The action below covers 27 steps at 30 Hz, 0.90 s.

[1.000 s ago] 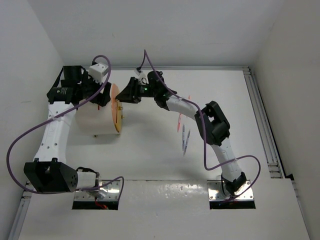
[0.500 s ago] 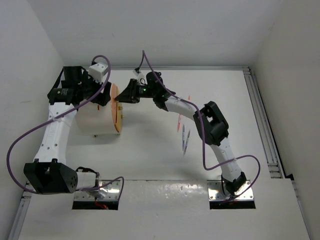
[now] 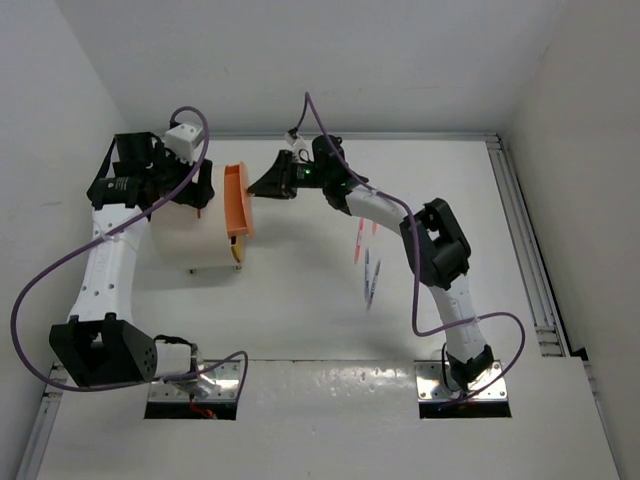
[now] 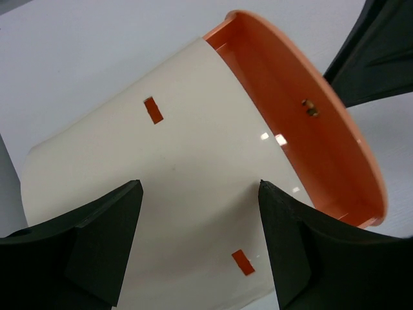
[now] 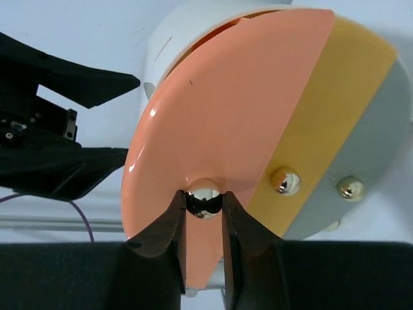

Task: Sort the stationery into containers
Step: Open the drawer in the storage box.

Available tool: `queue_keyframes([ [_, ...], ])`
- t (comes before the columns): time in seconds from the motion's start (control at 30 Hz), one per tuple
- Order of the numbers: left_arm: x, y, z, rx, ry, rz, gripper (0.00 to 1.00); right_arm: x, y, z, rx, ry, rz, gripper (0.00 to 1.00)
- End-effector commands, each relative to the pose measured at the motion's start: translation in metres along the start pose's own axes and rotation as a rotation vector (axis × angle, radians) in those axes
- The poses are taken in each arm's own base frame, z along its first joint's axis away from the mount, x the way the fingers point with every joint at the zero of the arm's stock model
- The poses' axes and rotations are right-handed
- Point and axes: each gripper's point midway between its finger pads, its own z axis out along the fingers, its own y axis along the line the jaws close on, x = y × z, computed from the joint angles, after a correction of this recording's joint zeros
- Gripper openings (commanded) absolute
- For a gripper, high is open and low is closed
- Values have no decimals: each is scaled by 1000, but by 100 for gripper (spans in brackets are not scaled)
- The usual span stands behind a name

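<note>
The cream-white drum cabinet [image 3: 185,240] lies on its side at the left. Its top orange drawer [image 3: 236,198] stands pulled partway out. My right gripper [image 3: 262,186] is shut on that drawer's brass knob [image 5: 204,197]; the drawer's curved orange front [image 5: 226,103] fills the right wrist view. My left gripper [image 3: 195,185] is open, its fingers [image 4: 103,239] astride the cabinet's cream wall [image 4: 187,187], with the drawer's inside [image 4: 303,135] beyond. Thin pink and blue pens [image 3: 366,262] lie on the table at centre right. No highlighters or rolls show.
A yellow drawer front [image 5: 326,123] and a grey one [image 5: 381,168], each with a brass knob, sit beside the orange one. White walls close the table at left, back and right. A metal rail [image 3: 525,250] runs along the right side.
My right gripper has drawn back to the right with the knob, and the orange drawer has slid out of the cabinet. My left gripper shifted a little left on the cabinet.
</note>
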Motion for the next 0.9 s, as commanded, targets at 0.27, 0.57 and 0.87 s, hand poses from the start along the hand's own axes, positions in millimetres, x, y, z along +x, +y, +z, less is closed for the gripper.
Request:
queue_keyframes([
  [0.27, 71, 15, 8, -24, 252, -76, 78, -30, 10, -61, 1, -79, -38, 0],
  [0.57, 68, 15, 9, -16, 242, -78, 79, -26, 2, -68, 34, -64, -16, 66],
  [0.87, 35, 19, -2, -33, 157, -51, 79, -32, -56, -138, 403, -78, -145, 62],
])
